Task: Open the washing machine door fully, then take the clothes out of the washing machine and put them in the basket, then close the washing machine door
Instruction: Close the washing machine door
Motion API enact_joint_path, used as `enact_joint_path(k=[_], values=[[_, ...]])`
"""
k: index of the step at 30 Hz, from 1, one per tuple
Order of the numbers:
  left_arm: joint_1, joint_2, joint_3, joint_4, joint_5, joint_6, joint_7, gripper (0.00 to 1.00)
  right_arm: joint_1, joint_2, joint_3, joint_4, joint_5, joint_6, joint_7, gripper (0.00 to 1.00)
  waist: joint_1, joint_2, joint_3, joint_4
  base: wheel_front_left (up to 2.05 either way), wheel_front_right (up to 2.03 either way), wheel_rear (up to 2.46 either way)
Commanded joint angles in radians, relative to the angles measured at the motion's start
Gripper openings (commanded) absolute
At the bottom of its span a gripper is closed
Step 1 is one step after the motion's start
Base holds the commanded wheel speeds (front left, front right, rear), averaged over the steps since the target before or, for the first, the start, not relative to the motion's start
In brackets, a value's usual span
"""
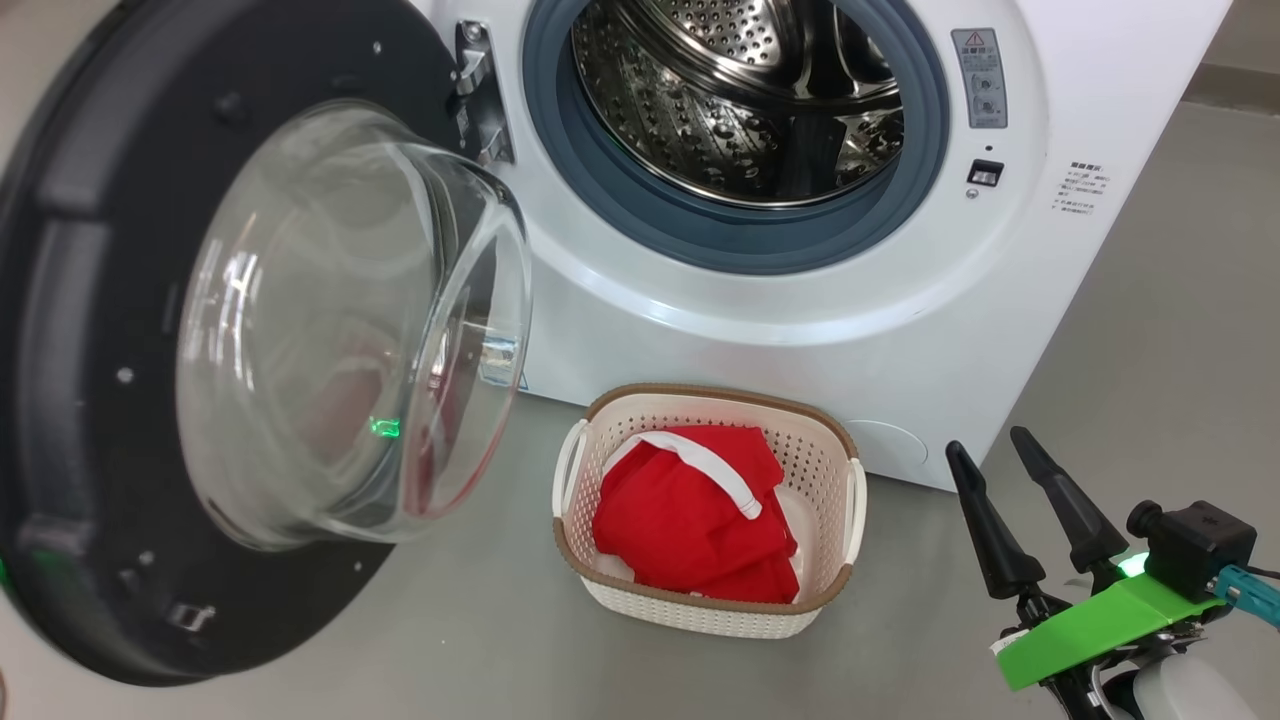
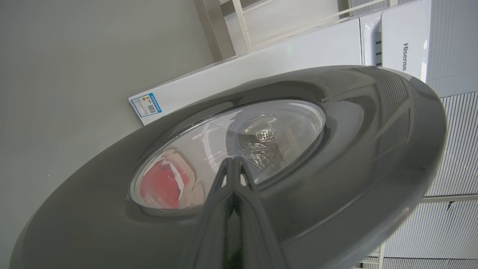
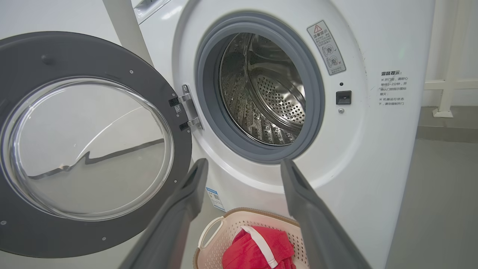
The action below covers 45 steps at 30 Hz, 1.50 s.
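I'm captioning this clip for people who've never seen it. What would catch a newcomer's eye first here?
The bright red clothes heaped in the cream basket, on the floor before the white washing machine, stand out most. Next comes the big black door, swung open at the left with its bulging glass bowl, and the shiny steel drum in the machine's round opening at top centre.

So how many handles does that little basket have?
2. One white handle on the basket's left side, the other handle on its right; none looks hidden.
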Motion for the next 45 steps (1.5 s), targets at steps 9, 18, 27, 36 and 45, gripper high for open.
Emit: enact_joint_path(k=[9,18,27,36,45], values=[[0.055,-0.006,0.012,-0.176,-0.028,0.046,0.034,0.0,0.012,0.0,0.015,-0.027,-0.007,0.002,-0.005,1.0,0.0,-0.0001,-0.011,0.008,0.0,0.0,0.0],[0.073,-0.035,0.005,-0.225,-0.035,0.048,0.032,0.0,0.016,0.002,0.017,-0.023,-0.004,0.002,-0.005,1.0,0.0,-0.0001,-0.02,0.016,0.0,0.0,0.0],[0.087,-0.044,-0.013,-0.268,-0.026,0.054,0.041,0.0,0.02,0.007,0.023,-0.021,-0.004,0.002,-0.005,1.0,0.0,-0.0001,-0.029,0.018,0.0,0.0,0.0],[0.084,-0.039,0.013,-0.271,0.023,0.016,-0.036,0.05,0.022,0.009,0.02,-0.019,-0.002,0.002,-0.005,1.0,0.0,-0.0001,-0.033,0.024,0.0,0.0,0.0],[0.062,-0.026,0.045,-0.252,0.09,-0.041,-0.14,1.0,0.024,0.013,0.011,-0.022,-0.004,0.002,-0.005,1.0,0.0,-0.0001,-0.035,0.056,0.0,0.0,0.0]])
